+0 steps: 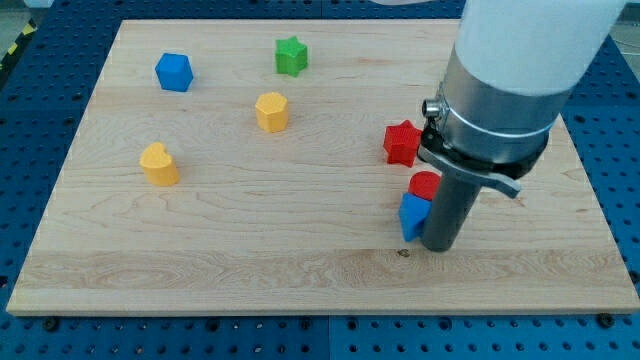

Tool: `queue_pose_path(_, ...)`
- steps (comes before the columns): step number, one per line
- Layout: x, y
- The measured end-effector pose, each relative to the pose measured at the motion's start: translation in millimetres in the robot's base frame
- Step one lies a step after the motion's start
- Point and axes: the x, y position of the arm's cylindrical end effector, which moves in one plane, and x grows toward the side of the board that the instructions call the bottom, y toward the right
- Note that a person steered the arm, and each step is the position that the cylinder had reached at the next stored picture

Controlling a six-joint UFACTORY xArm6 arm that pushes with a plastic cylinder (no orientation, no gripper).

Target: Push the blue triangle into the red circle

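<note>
My tip [438, 247]: it stands on the tabletop [250, 250] with the blue triangle against its view-left side; as a bare rod standing in for a hand, it has nothing to open or close and holds nothing.
Blue triangle [412, 214]: touching my tip, partly hidden by the rod.
Red circle [424, 184]: just above the triangle toward the view's top, apparently in contact with it.
Progress: the two look joined, so the push seems done or nearly so.
Left to do: at most a small nudge toward the view's top.
Red star-like block [402, 143]: just beyond the circle, close enough to be struck.
Edges: tabletop's bottom edge near my tip; right edge not far.
Open room: wide bare wood to my tip's view-left.
Far blocks: yellow hexagon [271, 111], yellow heart-like block [159, 164], green star [291, 56], blue cube [174, 72], all well apart.
</note>
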Motion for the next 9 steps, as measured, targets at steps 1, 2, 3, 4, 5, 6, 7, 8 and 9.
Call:
queue_pose_path(1,-24,17)
queue_pose_path(2,-25,27)
queue_pose_path(3,-25,19)
queue_pose_path(4,-24,1)
queue_pose_path(5,-39,-12)
queue_pose_path(6,-49,-12)
queue_pose_path(7,-47,-10)
queue_pose_path(8,-45,11)
queue_pose_path(9,-17,23)
